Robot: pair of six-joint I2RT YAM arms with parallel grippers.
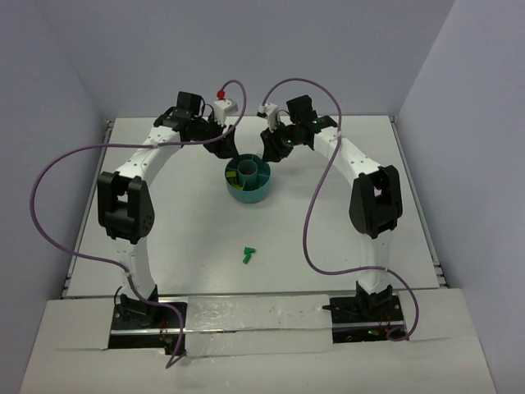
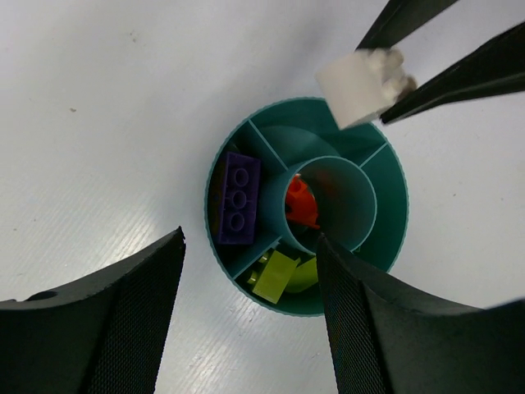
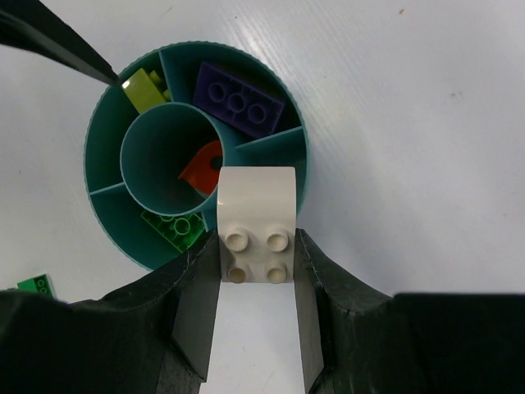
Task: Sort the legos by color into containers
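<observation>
Overhead, the teal bowl (image 1: pixel 248 194) sits near the middle of the white table (image 1: pixel 164 246), and both arms reach in over its far side. The left gripper (image 1: pixel 220 146) and the right gripper (image 1: pixel 272 146) hang close together above the far rim. A loose green brick (image 1: pixel 249 255) lies on the table well apart from the bowl, on the side nearer the arm bases.

In the left wrist view, the left gripper (image 2: pixel 250 242) has its fingers spread apart with nothing between them, straight above the bowl (image 2: pixel 385 156). A purple brick (image 2: pixel 239 198) lies in one outer compartment, lime-green bricks (image 2: pixel 279 275) fill the next, and an orange-red piece (image 2: pixel 302 203) rests inside the central ring. Across the bowl, the right gripper (image 2: pixel 373 82) pinches a white brick (image 2: pixel 365 86) above the rim.

In the right wrist view, the right gripper (image 3: pixel 257 238) is clamped on the white brick (image 3: pixel 257 205), studs facing the camera, above the near edge of the bowl (image 3: pixel 98 131). Below it lie the purple brick (image 3: pixel 238 103), a lime-green brick (image 3: pixel 141 90), the orange-red piece (image 3: pixel 203 168) in the ring, and a green brick (image 3: pixel 176 228) in its own compartment. The loose green brick (image 3: pixel 34 285) shows at the left edge, on the table.
</observation>
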